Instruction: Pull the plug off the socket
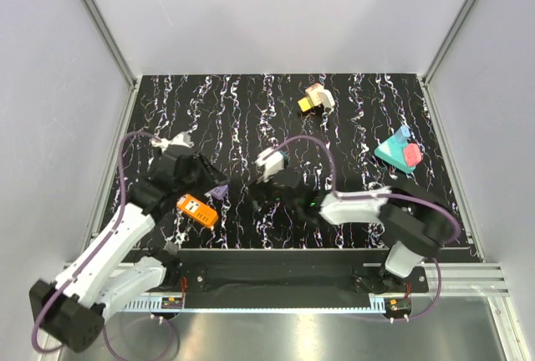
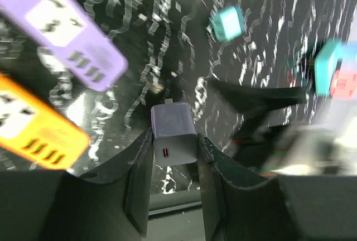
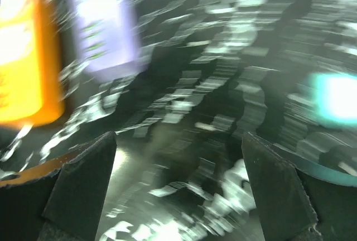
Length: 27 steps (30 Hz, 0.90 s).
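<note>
In the left wrist view you are seeing the orange power strip (image 2: pixel 33 126) at 9 o'clock from the plug and the purple power strip (image 2: pixel 61 29) at 10 o'clock, both lying on the black marbled table (image 2: pixel 167 40); the grey plug (image 2: pixel 170 124) is sitting clear of both, so I am judging it to be already out of its socket. Your left gripper (image 2: pixel 175 143) is clamping that plug by its 2 flat sides, USB port facing the camera. The fingers are catching only the rear half of the body, so a quick swing could be letting it twist or slip out; dropping it toward 10 o'clock could be knocking it back onto the purple strip.

Further right, your right gripper (image 3: pixel 178 138) is standing wide open and holding nothing; its view is blurred, so I cannot tell how near it is to the table. With the jaws spread this wide, a low sweep toward 9 o'clock could be shoving either strip; toward 3 o'clock it could be clipping the teal block (image 3: pixel 334 96).
</note>
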{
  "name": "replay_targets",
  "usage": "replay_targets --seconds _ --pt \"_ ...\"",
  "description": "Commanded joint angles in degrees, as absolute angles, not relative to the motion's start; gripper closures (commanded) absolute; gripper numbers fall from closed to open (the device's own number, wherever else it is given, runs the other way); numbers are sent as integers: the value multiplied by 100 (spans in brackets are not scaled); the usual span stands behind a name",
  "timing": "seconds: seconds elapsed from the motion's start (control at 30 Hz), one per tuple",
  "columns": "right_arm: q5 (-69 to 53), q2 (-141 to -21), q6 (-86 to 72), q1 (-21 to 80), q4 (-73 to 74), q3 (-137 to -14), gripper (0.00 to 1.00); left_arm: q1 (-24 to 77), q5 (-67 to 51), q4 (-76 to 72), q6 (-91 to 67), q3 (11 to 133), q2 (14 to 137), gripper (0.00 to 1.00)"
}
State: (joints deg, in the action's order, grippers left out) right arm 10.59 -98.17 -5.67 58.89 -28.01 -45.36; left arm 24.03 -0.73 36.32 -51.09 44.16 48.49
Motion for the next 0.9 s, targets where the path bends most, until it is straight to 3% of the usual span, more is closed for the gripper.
replay_targets --seconds 0.0,0.07,0.2,0.33,0.5,0.87 --pt "3038 -8949 -1465 5625 -2796 -3939 0 2961 351 2779 -5414 4597 5315 100" --pt "3871 -8563 -2274 5511 -2524 -3596 0 3328 456 2199 -5528 4597 5580 100" --pt "4411 -8271 -3013 5300 -2312 -3252 1 3621 484 1373 -5642 4711 6623 100" --pt "4430 -8244 -3191 5151 -2372 -3068 1 3621 448 232 -5564 4772 7495 100" --pt "4430 -8113 -3225 4993 -2513 -2892 2 3446 256 18 -5554 5326 8663 100" --pt "4131 -7954 -3129 4676 -3050 -2505 2 3173 -378 -1423 -6275 4958 9668 100"
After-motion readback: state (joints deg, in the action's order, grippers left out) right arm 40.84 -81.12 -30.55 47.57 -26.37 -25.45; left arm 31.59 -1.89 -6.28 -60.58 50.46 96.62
